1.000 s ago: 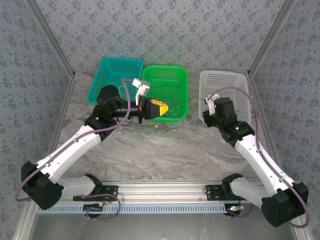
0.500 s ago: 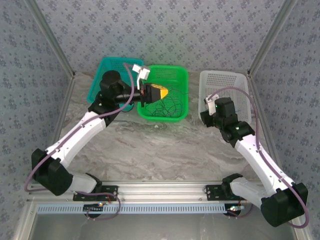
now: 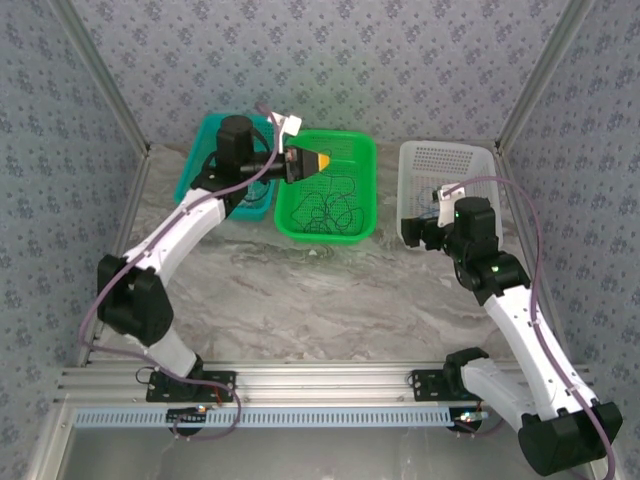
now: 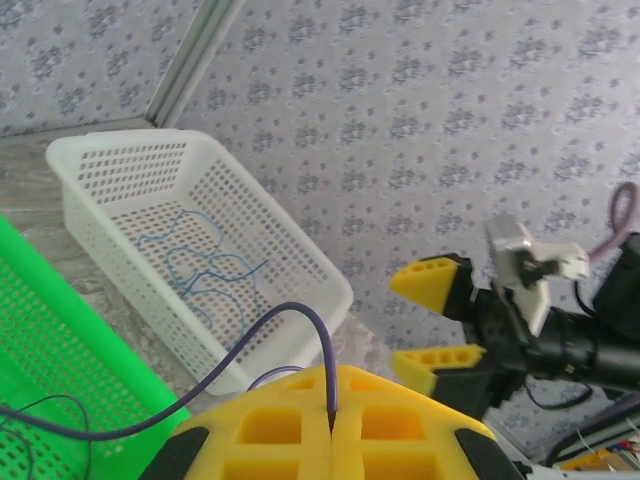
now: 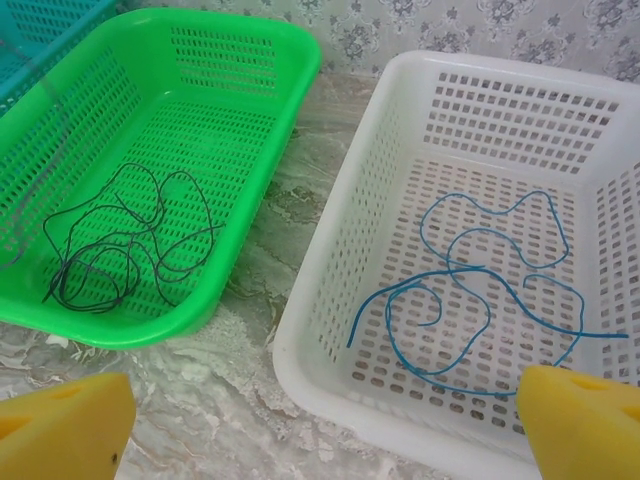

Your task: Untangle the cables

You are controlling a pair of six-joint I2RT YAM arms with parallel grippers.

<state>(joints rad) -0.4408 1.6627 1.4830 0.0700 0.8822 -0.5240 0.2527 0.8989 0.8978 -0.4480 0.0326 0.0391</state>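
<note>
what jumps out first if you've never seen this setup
Two bright baskets side by side: the green basket holds a tangle of dark cable, the white basket a loose blue cable. Then the left gripper, shut on a thin dark strand arching up from its yellow pads above the green basket, and the right gripper open near the white basket.

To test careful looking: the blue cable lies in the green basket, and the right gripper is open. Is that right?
No. The blue cable lies in the white basket, as the right wrist view shows. The right gripper is open.
</note>
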